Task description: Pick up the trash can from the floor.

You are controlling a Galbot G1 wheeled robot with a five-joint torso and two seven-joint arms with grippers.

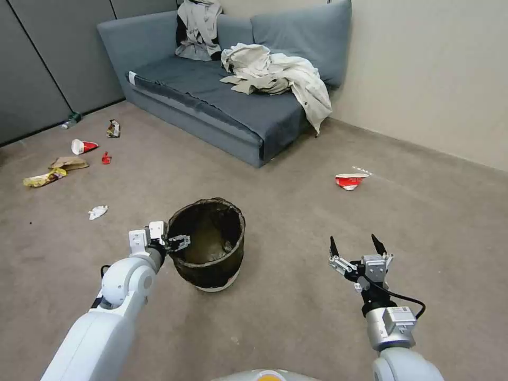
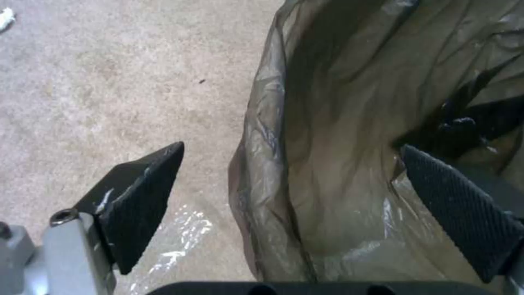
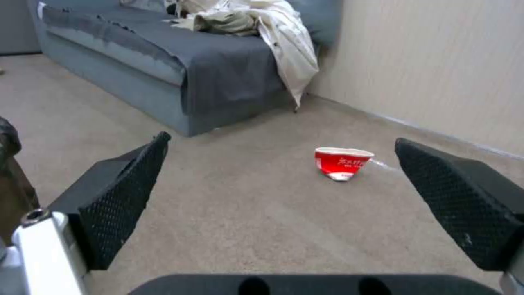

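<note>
My left pincer [image 1: 170,242] was at the near-left rim of the trash can [image 1: 209,248], its fingers spread apart and straddling the bag-covered wall: one finger [image 2: 139,200] hung outside over the floor [image 1: 296,317], the other [image 2: 464,205] sat inside the can against the dark liner [image 2: 338,135]. The fingers had not closed on the rim. The trash can stood upright on the floor, right in front of me and a little left of centre, its white base showing below the folded-over bag.

My right pincer [image 1: 356,247] hovered well to the right of the can, released, fingers wide and holding nothing. Beyond it a crushed red-and-white paper cup [image 3: 343,162] lay on the carpet near the wall. Farther off stood a grey sofa [image 1: 233,100] with pale clothes [image 1: 280,74] heaped on it, and scattered litter [image 1: 69,159] lay on the floor to the far left.
</note>
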